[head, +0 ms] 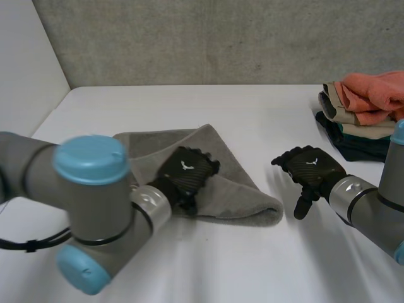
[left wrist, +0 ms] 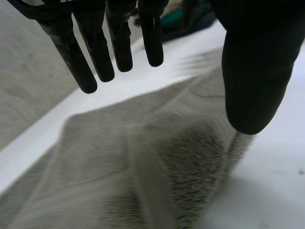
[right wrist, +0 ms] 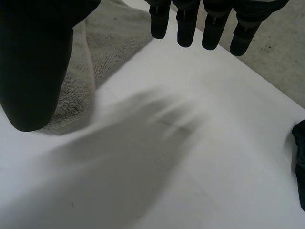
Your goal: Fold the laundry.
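A grey towel is seen lying on a white tabletop, doubled over into a rough triangle with one rounded corner pointing toward the right robot hand. The left robot hand is held over the middle of the towel, its fingers straight and spread apart from the thumb, nothing pinched; whether the cloth is touched cannot be told. The right robot hand is held over bare tabletop just beside that corner, fingers loosely extended, nothing gripped. Beyond the right robot hand, a pile of folded clothes is stacked. The task is judged partly done: one fold appears made, the edges are uneven, and further folding and smoothing are left.
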Robot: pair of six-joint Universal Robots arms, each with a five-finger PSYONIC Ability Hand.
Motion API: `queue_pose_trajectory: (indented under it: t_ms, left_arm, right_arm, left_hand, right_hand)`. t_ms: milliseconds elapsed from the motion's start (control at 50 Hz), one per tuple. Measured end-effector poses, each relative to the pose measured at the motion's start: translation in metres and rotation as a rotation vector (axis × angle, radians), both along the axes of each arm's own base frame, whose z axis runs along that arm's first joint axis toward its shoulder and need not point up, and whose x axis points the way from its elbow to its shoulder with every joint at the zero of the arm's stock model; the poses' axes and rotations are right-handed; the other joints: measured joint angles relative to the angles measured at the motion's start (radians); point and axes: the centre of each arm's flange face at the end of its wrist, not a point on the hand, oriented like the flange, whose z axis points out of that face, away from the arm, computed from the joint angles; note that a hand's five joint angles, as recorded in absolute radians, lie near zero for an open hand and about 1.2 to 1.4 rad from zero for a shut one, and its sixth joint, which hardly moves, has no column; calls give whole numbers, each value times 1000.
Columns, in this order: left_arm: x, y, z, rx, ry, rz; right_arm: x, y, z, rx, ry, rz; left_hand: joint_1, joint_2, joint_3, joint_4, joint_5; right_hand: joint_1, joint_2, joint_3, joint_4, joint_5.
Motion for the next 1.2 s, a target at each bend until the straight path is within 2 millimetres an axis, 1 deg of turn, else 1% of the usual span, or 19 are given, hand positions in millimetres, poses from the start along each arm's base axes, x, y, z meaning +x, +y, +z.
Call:
queue_pose_trajectory:
  t_ms: [140, 220, 280, 300, 320, 340, 460, 560, 600, 660, 680, 760, 900, 920, 960, 1040, 1060, 1120, 1200]
  left_arm:
    - [-20, -6, -31, 39, -64, -12]
    - [-26, -18, -42, 22, -97, 15]
    - [-28, -26, -46, -6, -121, 28]
    - [-28, -29, -47, -19, -132, 31]
    - [-29, -31, -47, -32, -140, 32]
    - [-29, -33, -47, -44, -148, 32]
    - [-31, -36, -38, -99, -164, 33]
    - [-30, -31, 7, -188, -104, 56]
    - [-28, -27, 33, -234, -64, 65]
    - [-25, -23, 63, -291, -14, 75]
    - [-24, -21, 78, -320, 10, 79]
    - [-21, -18, 108, -385, 65, 87]
    - [-21, -18, 139, -462, 114, 96]
    - [-21, -18, 142, -471, 120, 96]
    - [-22, -17, 148, -486, 129, 96]
    - [-21, -14, 161, -513, 151, 100]
    - [-19, -13, 165, -520, 158, 102]
    - [-15, -9, 175, -538, 175, 109]
    - [-3, -10, 185, -553, 182, 137]
  right_arm:
    - [-1, 1, -3, 2, 0, -5]
    - [-1, 2, -4, 5, -1, -7]
    - [-1, 2, -5, 9, -1, -7]
    - [-1, 3, -6, 11, -1, -7]
    - [-1, 3, -6, 13, -1, -8]
    - [-1, 3, -7, 14, -1, -8]
    - [-3, 3, -9, 36, -39, -41]
    - [-5, 0, -10, 98, -164, -134]
    - [-4, -1, -10, 146, -246, -182]
    - [0, 0, -14, 216, -342, -225]
    - [4, 1, -16, 257, -394, -237]
    - [23, 8, -21, 364, -515, -224]
    - [68, 20, -31, 520, -650, -148]
    - [76, 22, -34, 533, -659, -137]
    - [87, 22, -38, 542, -669, -128]
    - [95, 10, -39, 460, -673, -171]
    - [93, 4, -36, 414, -669, -186]
    - [84, -12, -19, 253, -635, -209]
    - [63, -29, 34, -73, -480, -160]
  left_hand:
    - [89, 78, 83, 77, 74]
    - [287, 265, 268, 260, 251]
    - [397, 379, 373, 370, 358]
    - [540, 518, 520, 518, 506]
    - [565, 545, 547, 545, 532]
    - [692, 691, 690, 692, 674]
    - [705, 763, 762, 765, 720]
    - [705, 763, 762, 765, 720]
    - [705, 763, 762, 765, 720]
    - [705, 763, 762, 765, 724]
    - [705, 763, 762, 765, 726]
    - [705, 764, 763, 765, 726]
    - [705, 765, 763, 765, 726]
    - [705, 765, 763, 765, 726]
    - [705, 765, 763, 768, 726]
    - [705, 765, 763, 769, 726]
    - [705, 765, 763, 769, 726]
    - [706, 765, 763, 769, 726]
    - [707, 765, 763, 769, 726]
  right_hand:
    - [0, 0, 0, 0, 0]
    - [0, 0, 0, 0, 0]
    - [0, 0, 0, 0, 0]
    - [0, 0, 0, 0, 0]
    - [0, 0, 0, 0, 0]
    - [0, 0, 0, 0, 0]
    - [0, 0, 0, 0, 0]
    - [0, 0, 0, 0, 0]
    - [0, 0, 0, 0, 0]
    - [0, 0, 0, 0, 0]
    - [0, 0, 0, 0, 0]
    - [0, 0, 0, 0, 0]
    - [0, 0, 0, 0, 0]
    - [39, 45, 46, 46, 33]
    - [221, 235, 236, 233, 226]
    - [851, 871, 855, 853, 830]
    - [907, 944, 935, 935, 916]
    - [907, 966, 971, 982, 931]
    - [907, 966, 978, 988, 931]
